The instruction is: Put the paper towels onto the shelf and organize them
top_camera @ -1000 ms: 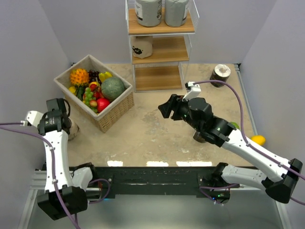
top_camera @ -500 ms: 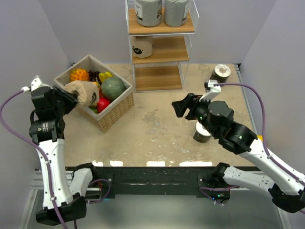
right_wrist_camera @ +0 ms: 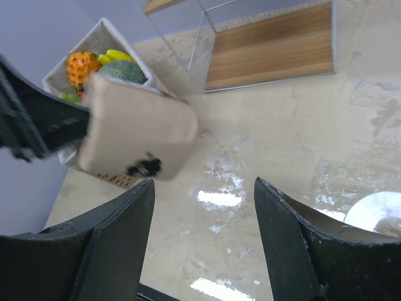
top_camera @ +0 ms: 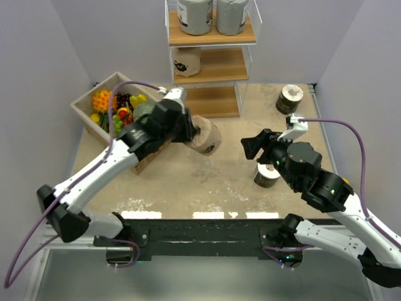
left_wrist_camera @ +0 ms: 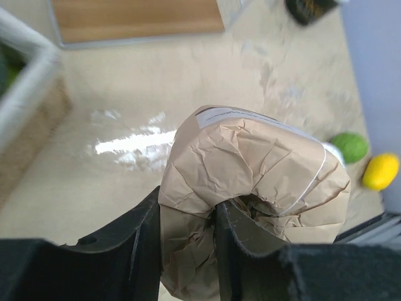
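Note:
My left gripper (top_camera: 191,133) is shut on a tan paper towel roll (top_camera: 207,138) with a black print, held above the table's middle in front of the shelf (top_camera: 210,37). In the left wrist view one finger sits inside the roll's (left_wrist_camera: 250,175) core and the other outside. Two grey rolls (top_camera: 195,15) stand on the top board and a tan roll (top_camera: 187,61) on the middle board. The bottom board (top_camera: 208,102) is bare. My right gripper (top_camera: 250,145) is open and empty, facing the held roll (right_wrist_camera: 135,135). A dark roll (top_camera: 267,175) stands beside my right arm, and another (top_camera: 290,98) at the back right.
The wicker fruit basket (top_camera: 82,106) stands at the left behind my left arm. A green lime (left_wrist_camera: 348,146) and a yellow mango (left_wrist_camera: 380,170) lie at the right edge. Grey walls close in both sides.
My left arm lifted the tan roll from the far left and swung it over the basket to the table's middle. My right arm drew back to the right, uncovering the dark roll.

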`<state>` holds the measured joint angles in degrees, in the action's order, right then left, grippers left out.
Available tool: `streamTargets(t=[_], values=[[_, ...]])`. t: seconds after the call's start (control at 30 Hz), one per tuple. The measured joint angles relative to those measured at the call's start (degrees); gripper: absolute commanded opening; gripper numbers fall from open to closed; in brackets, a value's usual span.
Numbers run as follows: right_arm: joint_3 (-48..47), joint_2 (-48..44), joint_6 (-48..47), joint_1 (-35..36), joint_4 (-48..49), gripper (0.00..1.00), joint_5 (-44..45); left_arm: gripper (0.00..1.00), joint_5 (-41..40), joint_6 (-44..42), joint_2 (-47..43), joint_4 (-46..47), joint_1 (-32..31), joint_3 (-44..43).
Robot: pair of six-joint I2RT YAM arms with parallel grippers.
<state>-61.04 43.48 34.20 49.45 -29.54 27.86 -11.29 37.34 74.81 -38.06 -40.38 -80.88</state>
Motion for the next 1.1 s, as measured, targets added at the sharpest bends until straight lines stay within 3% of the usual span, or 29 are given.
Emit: streamTargets(t=[0.17, 0.47, 0.87, 1.1], values=[[1.4, -3.9, 1.2, 0.0, -2.4, 0.69, 2.9, 0.35, -3.2, -0.6, 9.7, 0.3, -5.6, 0.3], [4.0, -2.0, 2.7, 0.0, -3.7, 0.69, 4.5, 0.47, -5.0, -2.1, 17.6, 5.4, -6.1, 6.2], [5.5, 3.5, 4.5, 0.0, -2.9, 0.69, 4.0, 0.77, -4.8, -2.1, 17.2, 8.0, -6.1, 9.5], [5.8, 11.0, 7.0, 0.0, 0.9, 0.75, 0.9, 0.94, -9.3, -3.9, 6.8, 5.1, -6.1, 9.5]])
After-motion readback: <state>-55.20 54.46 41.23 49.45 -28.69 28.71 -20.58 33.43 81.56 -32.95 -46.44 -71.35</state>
